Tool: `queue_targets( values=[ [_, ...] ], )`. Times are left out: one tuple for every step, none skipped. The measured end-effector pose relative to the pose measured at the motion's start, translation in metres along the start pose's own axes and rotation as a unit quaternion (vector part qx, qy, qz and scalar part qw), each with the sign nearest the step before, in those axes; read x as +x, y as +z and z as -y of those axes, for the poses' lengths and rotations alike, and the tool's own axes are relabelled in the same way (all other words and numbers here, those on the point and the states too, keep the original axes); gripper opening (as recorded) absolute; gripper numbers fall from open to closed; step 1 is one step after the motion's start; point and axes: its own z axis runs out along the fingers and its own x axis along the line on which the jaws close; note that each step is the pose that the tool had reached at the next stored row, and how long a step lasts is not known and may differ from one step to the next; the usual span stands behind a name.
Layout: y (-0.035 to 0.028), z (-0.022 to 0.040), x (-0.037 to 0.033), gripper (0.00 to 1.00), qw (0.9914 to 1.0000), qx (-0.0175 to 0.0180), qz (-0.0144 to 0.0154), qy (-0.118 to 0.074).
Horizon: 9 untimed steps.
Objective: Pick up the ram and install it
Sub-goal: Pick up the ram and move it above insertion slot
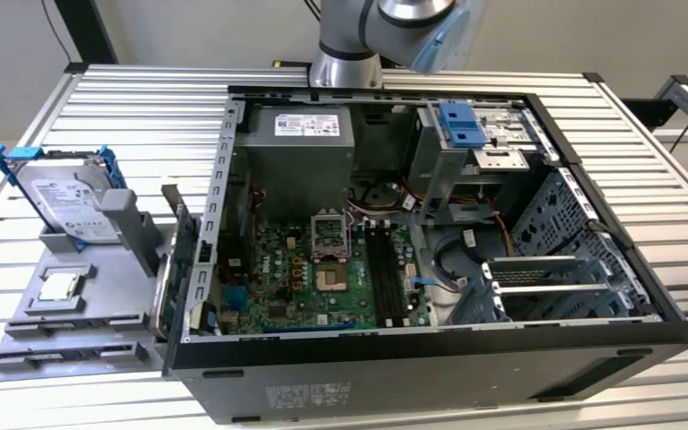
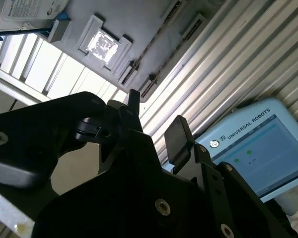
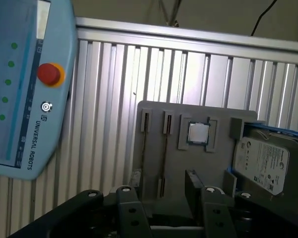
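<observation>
End effector (image 3: pixel 159 184) open and empty over the grey holder (image 3: pixel 216 161) on the tabletop (image 3: pixel 109 99); ram (image 1: pixel 178 269) stands on edge in that holder, just beside the computer case (image 1: pixel 440 385), so judged best to centre the fingers (image 3: pixel 194 191) square across its flat faces before closing.

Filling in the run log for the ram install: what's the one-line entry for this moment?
pincer: open, holding nothing | facing: gray tray | on tray: hard drive, processor chip | PC case: open
</observation>
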Motion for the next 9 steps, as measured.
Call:
queue_targets(
  values=[
    [0.0017,0.0,0.0001,1.0,1.0,0.0001,0.0,0.002],
    [0.0035,0.0001,0.0001,1.0,1.0,0.0001,0.0001,0.003],
    [0.0053,0.0001,0.0001,1.0,1.0,0.0002,0.0001,0.003],
    [0.0069,0.0001,0.0002,1.0,0.99999,0.0002,0.0001,0.003],
    [0.0083,0.0001,0.0002,1.0,0.99999,0.0002,0.0001,0.003],
    [0.0093,0.0001,0.0002,1.0,0.99999,0.0002,0.0001,0.003],
    [0.0101,0.0,0.0002,1.0,0.99999,0.0001,0.0,0.003],
    [0.0112,0.0,0.0002,1.0,0.99999,0.0002,0.0,0.003],
    [0.0125,0.0001,0.0003,1.0,0.99999,0.0003,0.0001,0.003]
  ],
)
